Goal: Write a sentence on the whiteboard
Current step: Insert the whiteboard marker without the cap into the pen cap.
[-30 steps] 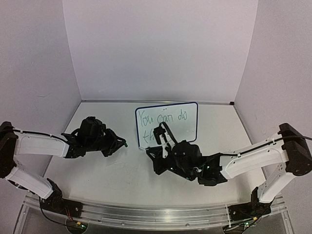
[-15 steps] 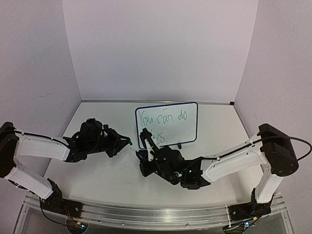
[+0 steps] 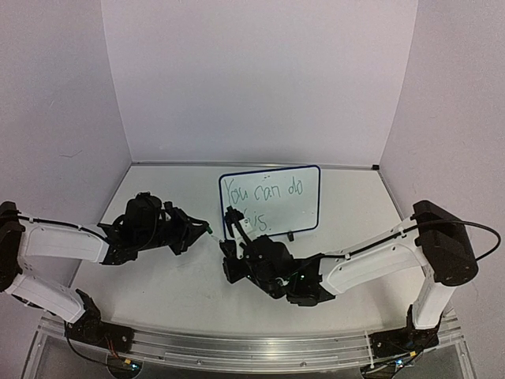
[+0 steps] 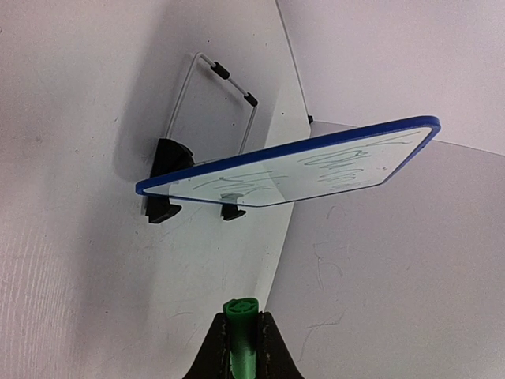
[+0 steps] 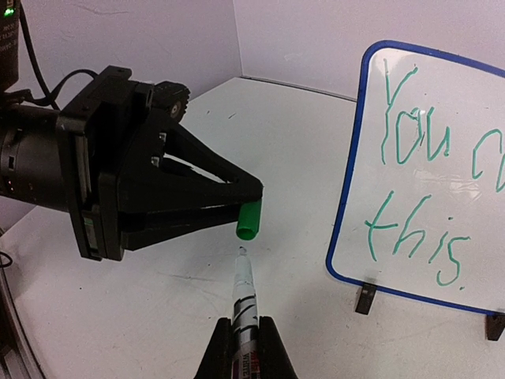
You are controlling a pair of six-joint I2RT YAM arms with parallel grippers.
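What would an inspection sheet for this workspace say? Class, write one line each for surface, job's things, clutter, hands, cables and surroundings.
Surface: white table, faintly scuffed.
Job's things: whiteboard upright on black feet; sentence "You can do this." in green, on two lines.
Clutter: nothing seen.
Hands: left hand shut on green cap; right hand shut on marker, its tip just short of the cap.
Cables: black cable loops off the right arm's elbow.
Surroundings: plain white walls on three sides.
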